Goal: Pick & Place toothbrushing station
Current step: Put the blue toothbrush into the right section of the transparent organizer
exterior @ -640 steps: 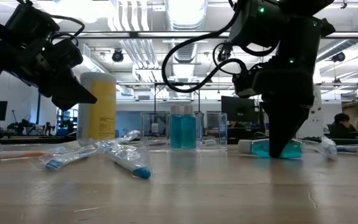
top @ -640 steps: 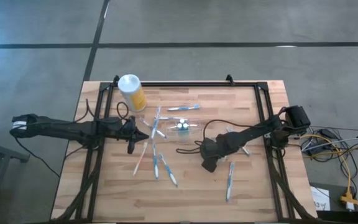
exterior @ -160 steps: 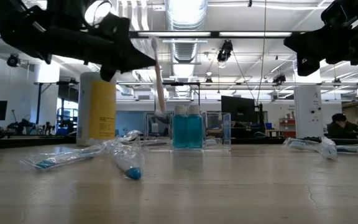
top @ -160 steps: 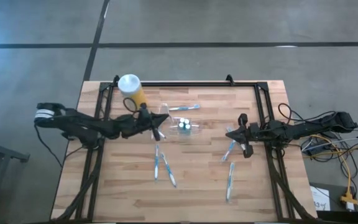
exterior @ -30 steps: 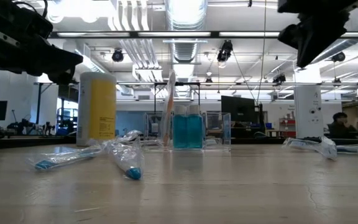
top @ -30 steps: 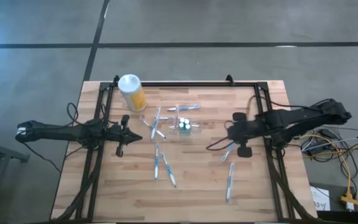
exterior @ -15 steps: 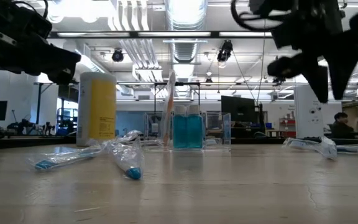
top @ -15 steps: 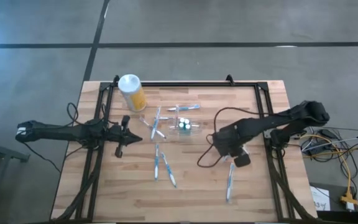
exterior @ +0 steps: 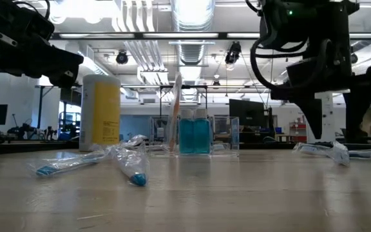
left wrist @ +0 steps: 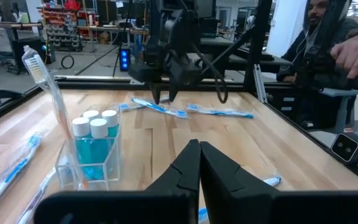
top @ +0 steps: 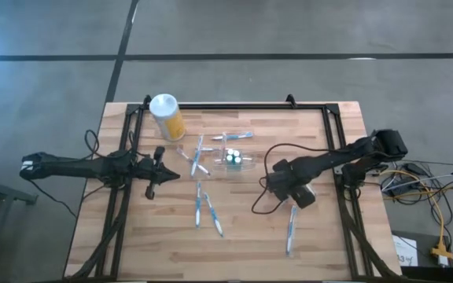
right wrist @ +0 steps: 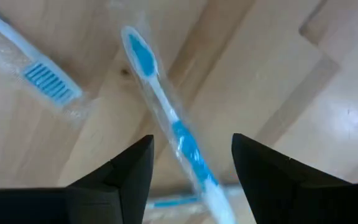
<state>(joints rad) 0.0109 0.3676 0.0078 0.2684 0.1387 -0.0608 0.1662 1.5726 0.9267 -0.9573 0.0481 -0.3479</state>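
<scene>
Near the table's middle, slightly toward the far edge, stands the station (top: 232, 161), a clear box upright on the table (top: 234, 236). Its long axis runs left to right in the high view, with the open top facing up. Four blue bottles (left wrist: 92, 140) with white caps stand inside it, and one toothbrush (exterior: 174, 113) leans in its left end, head up and tilted slightly.

Yellow canister (top: 167, 116) with a white lid stands at the far left corner, well apart from the station. Wrapped brushes (top: 206, 211) lie loose on the near side of the station, others just beside it on the left and behind it. Another wrapped brush (top: 291, 229) lies toward the right near corner.

Left gripper (top: 170, 174) hangs above the table left of the station, apart from it, fingers closed on nothing; the left wrist view shows both fingers pressed together.

Right gripper (right wrist: 191, 171) is right of the station, well apart, pointing down at the table. Its fingers stand spread, one on each side of a wrapped blue brush (right wrist: 166, 118) lying below; contact cannot be told.

A person's hand (left wrist: 356, 50) shows beyond the table's right side.
</scene>
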